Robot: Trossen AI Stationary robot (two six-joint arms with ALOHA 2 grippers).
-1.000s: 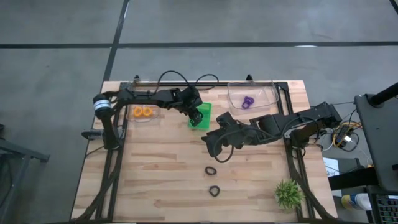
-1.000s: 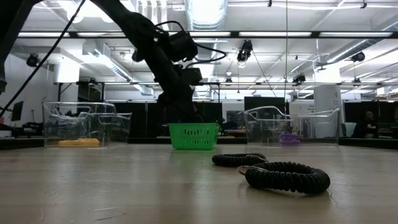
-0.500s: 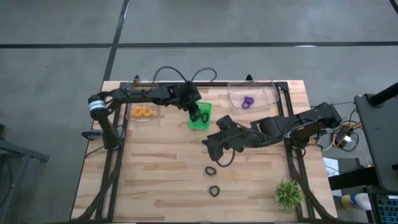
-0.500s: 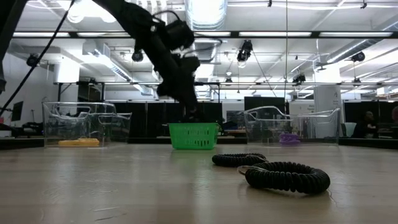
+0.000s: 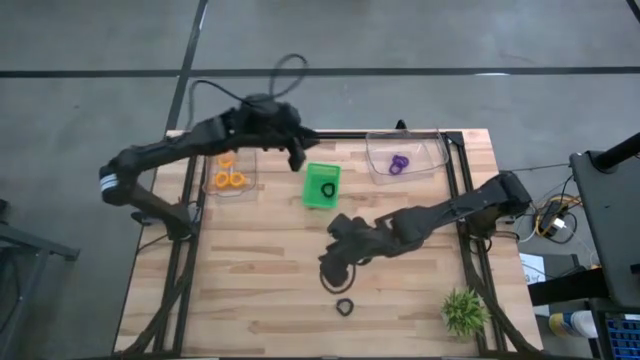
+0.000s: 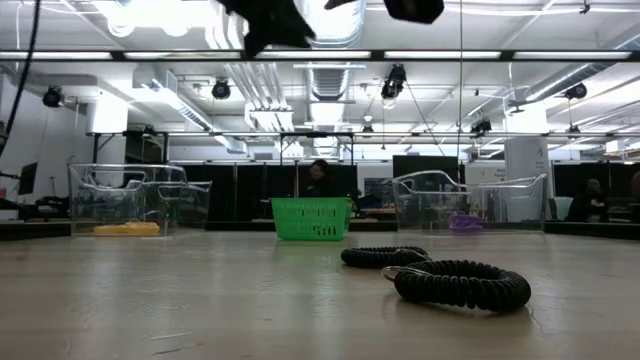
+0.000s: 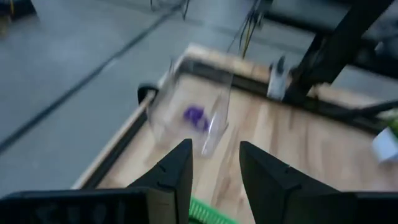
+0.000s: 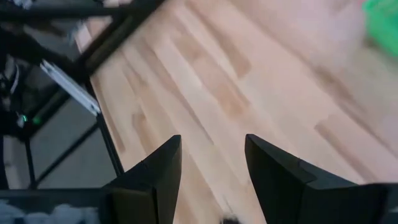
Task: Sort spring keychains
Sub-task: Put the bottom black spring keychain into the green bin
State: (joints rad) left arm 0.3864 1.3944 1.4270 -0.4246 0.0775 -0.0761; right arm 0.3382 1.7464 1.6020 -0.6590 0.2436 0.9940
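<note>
A green basket (image 5: 322, 186) stands at the table's far middle with one black spring keychain (image 5: 327, 189) lying in it. My left gripper (image 5: 297, 158) hangs high beside the basket's far left corner, open and empty (image 7: 214, 149). Two more black keychains lie on the wood: one (image 5: 345, 307) near the front edge, the other (image 5: 337, 277) partly hidden under my right gripper (image 5: 330, 272), which hovers open over it (image 8: 211, 146). Orange keychains (image 5: 229, 180) lie in the left clear bin, two purple ones (image 5: 400, 163) in the right clear bin.
A spiky green plant (image 5: 463, 312) stands at the near right corner. The clear bins (image 6: 130, 198) (image 6: 470, 203) flank the basket (image 6: 312, 217) along the far edge. Bare wood lies at the table's near left (image 5: 230, 290).
My left gripper has risen out of the green basket and drawn back toward the far left; a black keychain now shows in the basket where it stood. My right gripper has come down and toward the near edge, over the farther black keychain on the wood.
</note>
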